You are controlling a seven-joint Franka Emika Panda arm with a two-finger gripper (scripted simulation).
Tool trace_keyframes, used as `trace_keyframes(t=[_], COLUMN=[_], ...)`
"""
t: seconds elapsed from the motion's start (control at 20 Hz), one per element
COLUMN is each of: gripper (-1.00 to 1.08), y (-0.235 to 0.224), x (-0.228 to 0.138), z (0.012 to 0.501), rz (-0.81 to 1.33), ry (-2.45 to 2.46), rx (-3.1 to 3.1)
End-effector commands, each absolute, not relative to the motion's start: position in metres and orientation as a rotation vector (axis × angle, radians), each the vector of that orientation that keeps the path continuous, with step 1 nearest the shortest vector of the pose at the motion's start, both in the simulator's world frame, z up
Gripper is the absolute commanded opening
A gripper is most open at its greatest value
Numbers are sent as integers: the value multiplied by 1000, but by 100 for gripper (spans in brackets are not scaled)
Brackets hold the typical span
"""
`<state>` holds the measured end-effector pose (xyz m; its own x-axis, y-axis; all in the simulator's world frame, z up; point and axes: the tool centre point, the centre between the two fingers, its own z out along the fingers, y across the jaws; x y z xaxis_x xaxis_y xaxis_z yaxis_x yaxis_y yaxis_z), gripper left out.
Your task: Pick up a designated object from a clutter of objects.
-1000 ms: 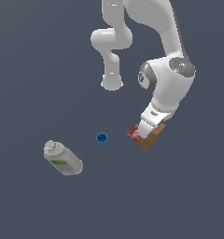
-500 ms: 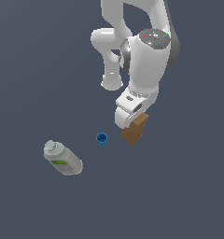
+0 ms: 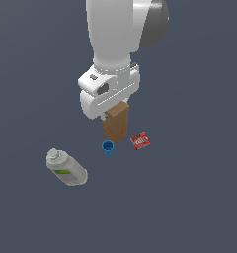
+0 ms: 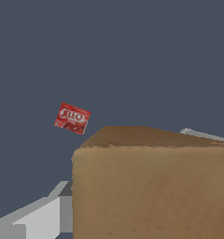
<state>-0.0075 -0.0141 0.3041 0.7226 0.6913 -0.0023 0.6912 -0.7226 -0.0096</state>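
The brown cardboard box (image 3: 116, 127) hangs upright from my gripper (image 3: 115, 114), which is shut on its upper end and holds it above the floor. In the wrist view the box (image 4: 151, 186) fills the near part of the picture, with grey fingers (image 4: 39, 217) on either side of it. The small red packet (image 3: 140, 141) lies flat on the floor just to the exterior view's right of the box; it also shows in the wrist view (image 4: 72, 118). The tiny blue cup (image 3: 108, 147) stands just below the box in the exterior view.
The grey-white bottle with a green label (image 3: 66, 168) stands upright toward the exterior view's left. The floor is a plain dark grey surface. The white arm fills the upper middle of the exterior view.
The gripper has risen and swung toward the exterior view's left with the brown box in it. The red packet, earlier hidden at the box, now lies uncovered.
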Motion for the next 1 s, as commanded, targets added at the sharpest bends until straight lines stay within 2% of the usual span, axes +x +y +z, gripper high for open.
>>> trace_keyframes(t=[0.0, 0.5, 0.95], gripper=[-100, -100, -100], y=[-41, -141, -184], x=[-7, -6, -3], z=[328, 400, 431], rz=[-4, -1, 0], ry=[-1169, -1170, -1171], rx=[-2911, -2914, -2916])
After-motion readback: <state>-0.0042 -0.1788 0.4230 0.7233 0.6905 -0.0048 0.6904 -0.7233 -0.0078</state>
